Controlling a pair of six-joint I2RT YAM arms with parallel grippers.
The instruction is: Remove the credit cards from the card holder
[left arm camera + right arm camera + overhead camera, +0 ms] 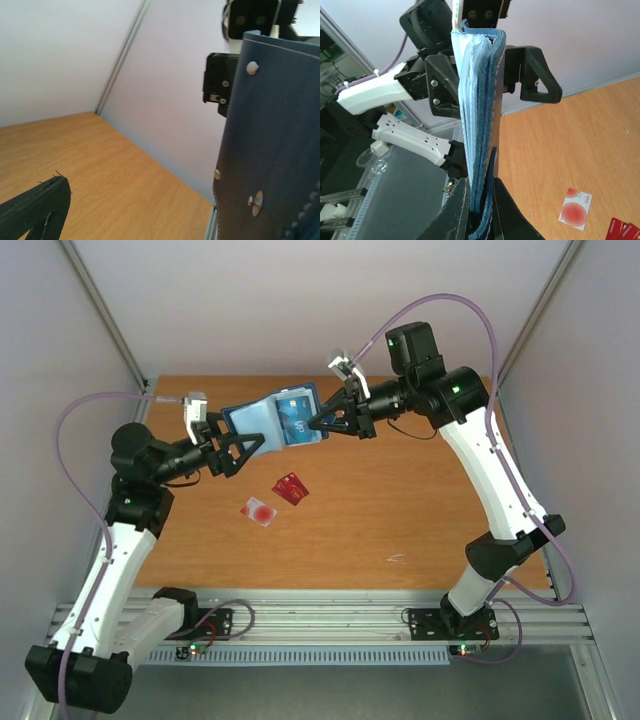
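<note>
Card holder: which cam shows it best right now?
Top external. The card holder is seen spread open, its pale pockets and a blue card facing the camera. Left wrist shows only its navy outer side with snaps. Right wrist sees it edge-on, pinched in the right gripper.

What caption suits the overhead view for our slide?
Right gripper holds the open card holder aloft, left gripper open around it; red cards and pale card lie on the table.

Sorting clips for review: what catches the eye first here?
The card holder hangs open above the back of the table, pinched by the right gripper, the left gripper open at its other end. Nearer, a pale card and red cards lie flat on it.
</note>
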